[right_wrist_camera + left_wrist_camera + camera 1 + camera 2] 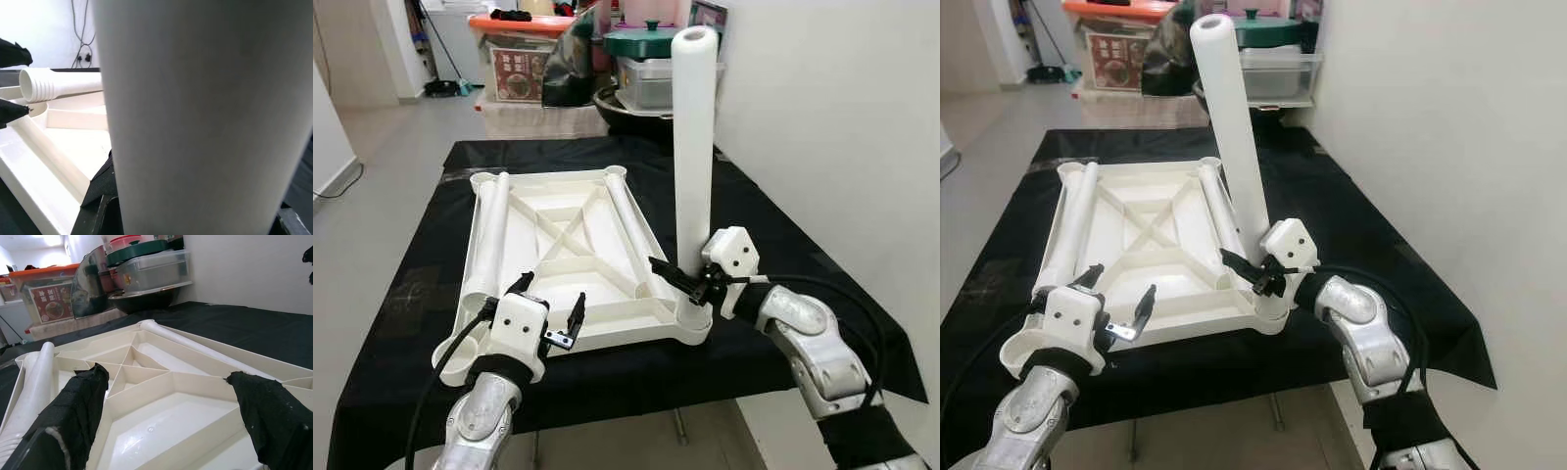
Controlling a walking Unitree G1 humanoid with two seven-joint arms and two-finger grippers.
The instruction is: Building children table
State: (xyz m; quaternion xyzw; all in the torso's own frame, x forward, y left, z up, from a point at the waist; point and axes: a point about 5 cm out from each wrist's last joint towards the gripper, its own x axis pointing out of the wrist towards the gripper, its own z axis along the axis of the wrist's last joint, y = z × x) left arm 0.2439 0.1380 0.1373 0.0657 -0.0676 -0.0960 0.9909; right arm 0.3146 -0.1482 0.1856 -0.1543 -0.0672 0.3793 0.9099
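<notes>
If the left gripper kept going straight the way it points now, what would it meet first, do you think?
Probably the upturned white tabletop: the open left gripper points over its near rim toward the crossed ribs, though depth is unclear.

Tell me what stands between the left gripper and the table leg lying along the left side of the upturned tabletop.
Nothing visible does. The left gripper hovers open over the near left corner of the tabletop, and the lying leg sits just beyond it in plain view, uncovered.
</notes>
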